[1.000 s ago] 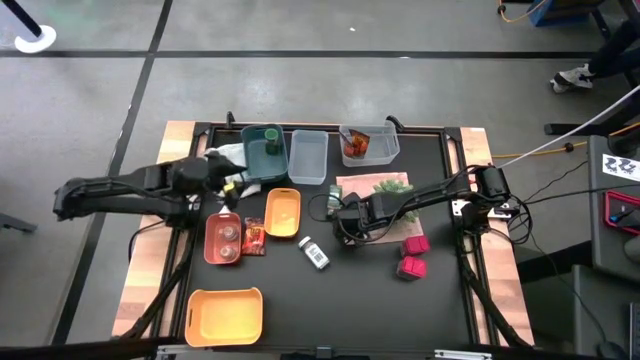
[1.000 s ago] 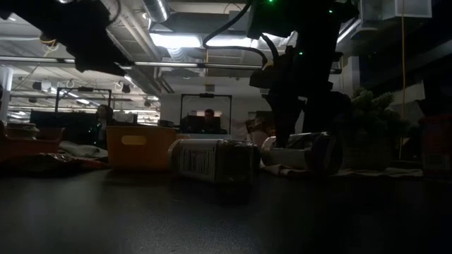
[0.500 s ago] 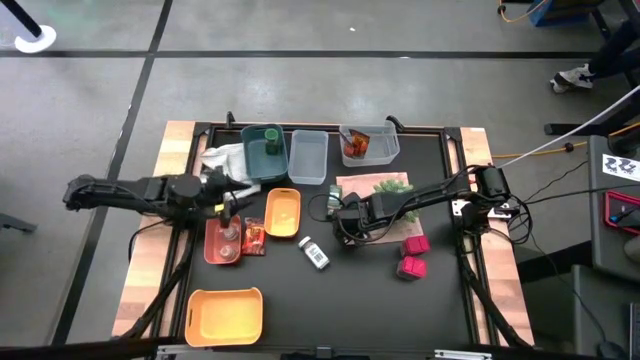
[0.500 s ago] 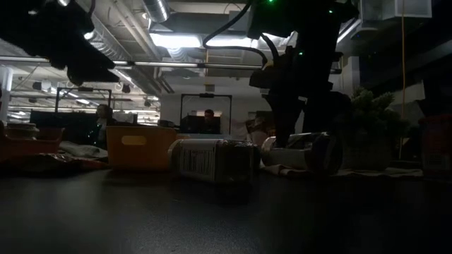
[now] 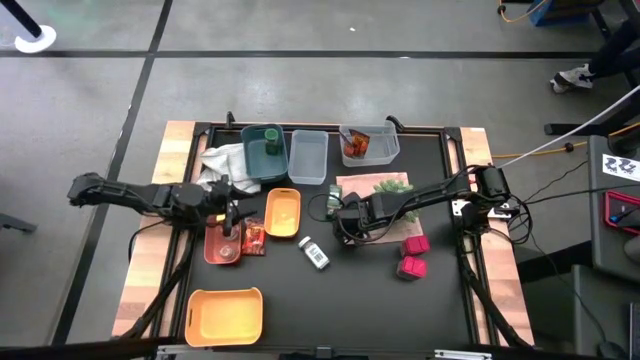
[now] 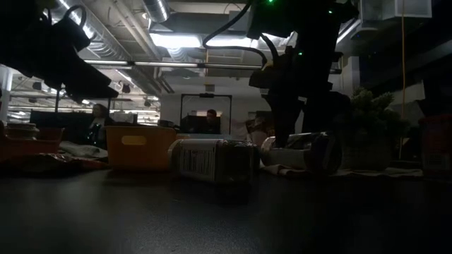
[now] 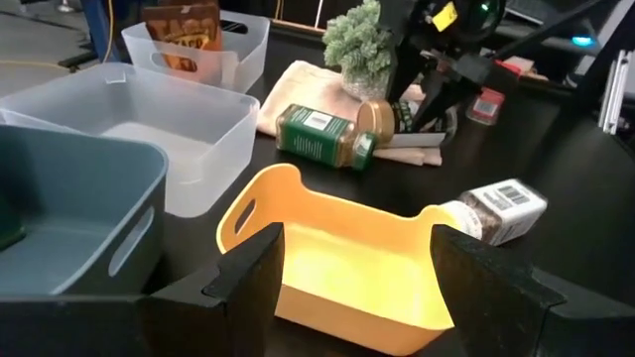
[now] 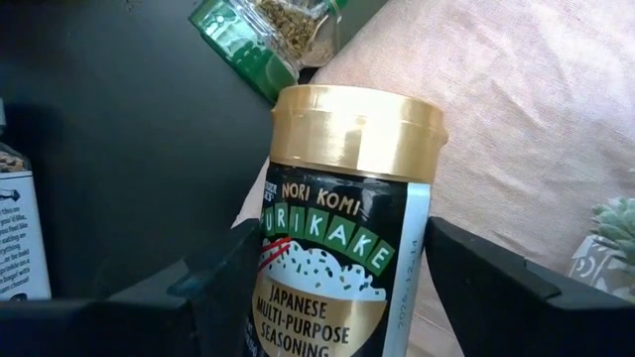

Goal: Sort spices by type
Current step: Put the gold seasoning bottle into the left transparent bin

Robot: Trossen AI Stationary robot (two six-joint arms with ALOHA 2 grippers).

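Note:
A furikake jar [image 8: 342,228] with a gold lid lies on its side on a pinkish cloth [image 8: 516,109]. My right gripper [image 5: 346,216] stands over it, its fingers on both sides. Beside it lies a green-lidded jar [image 7: 322,134]. The white labelled bottle [image 5: 316,253] lies on the black table. Two magenta boxes [image 5: 412,254] sit at the right. A red-orange packet [image 5: 254,236] lies next to a red tray [image 5: 213,250] that holds jars. My left gripper [image 7: 354,248] hovers open over that tray, with nothing between its fingers. My right gripper pinches the furikake jar's body [image 8: 280,260] just below the gold lid, one finger on each side. The fingers [image 8: 223,283] come steeply from above and lie across the jar. The jar rests on its side on the cloth [image 6: 311,152].
A small orange bin [image 5: 283,212] stands ahead of my left gripper, a larger one [image 5: 225,315] at the near left. At the far edge are a teal bin [image 5: 264,152], a clear bin [image 5: 308,157] and a clear bin with a packet [image 5: 368,145]. A spiky plant [image 5: 392,186] stands on the cloth.
My left gripper has come away from the far bins toward the table's near edge and sunk lower, tipping closer to level; it stays open.

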